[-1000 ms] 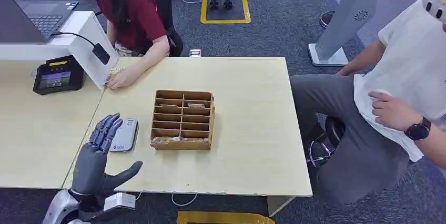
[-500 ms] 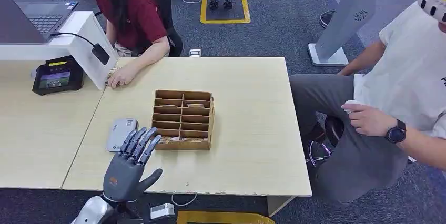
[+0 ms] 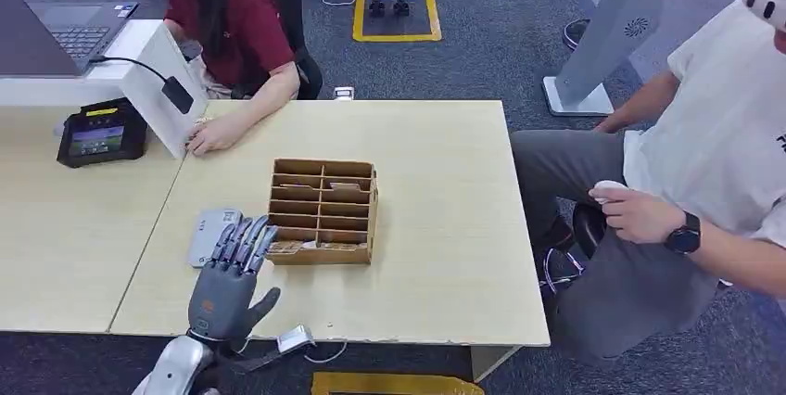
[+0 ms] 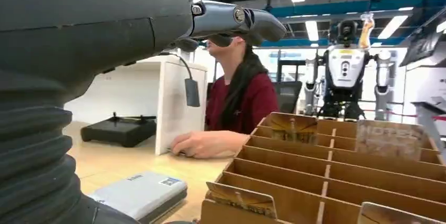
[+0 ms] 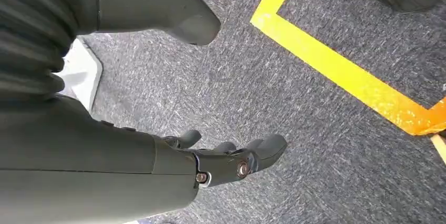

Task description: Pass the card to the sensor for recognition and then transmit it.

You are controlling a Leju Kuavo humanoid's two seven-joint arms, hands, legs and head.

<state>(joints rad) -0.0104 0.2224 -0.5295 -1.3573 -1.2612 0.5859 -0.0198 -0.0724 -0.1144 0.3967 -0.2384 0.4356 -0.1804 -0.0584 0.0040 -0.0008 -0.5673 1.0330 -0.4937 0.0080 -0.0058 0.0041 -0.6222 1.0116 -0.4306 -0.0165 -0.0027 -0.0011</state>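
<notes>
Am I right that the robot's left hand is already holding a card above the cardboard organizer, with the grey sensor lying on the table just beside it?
Not quite. The left hand holds nothing; its fingers are spread and empty, as the head view shows. The cards are still in the slots of the cardboard organizer. The rest stands: the hand is at the organizer's near-left corner, and the grey sensor lies on the table just beside it.

Pale wooden table (image 3: 445, 228), second pale table (image 3: 65, 228) butted against its left side. Black terminal (image 3: 95, 133) with lit screen on the left table, near a white upright panel (image 3: 153, 89) carrying a black cabled device (image 3: 178, 95). Open laptop (image 3: 56, 33) behind, on a white counter. Person in dark red top (image 3: 246, 24) seated at the far edge, hand (image 3: 213, 138) resting on the table. Second person in white shirt (image 3: 723, 135) seated right, black wristwatch (image 3: 684, 233). Yellow floor marking (image 3: 397, 15) on grey carpet.
</notes>
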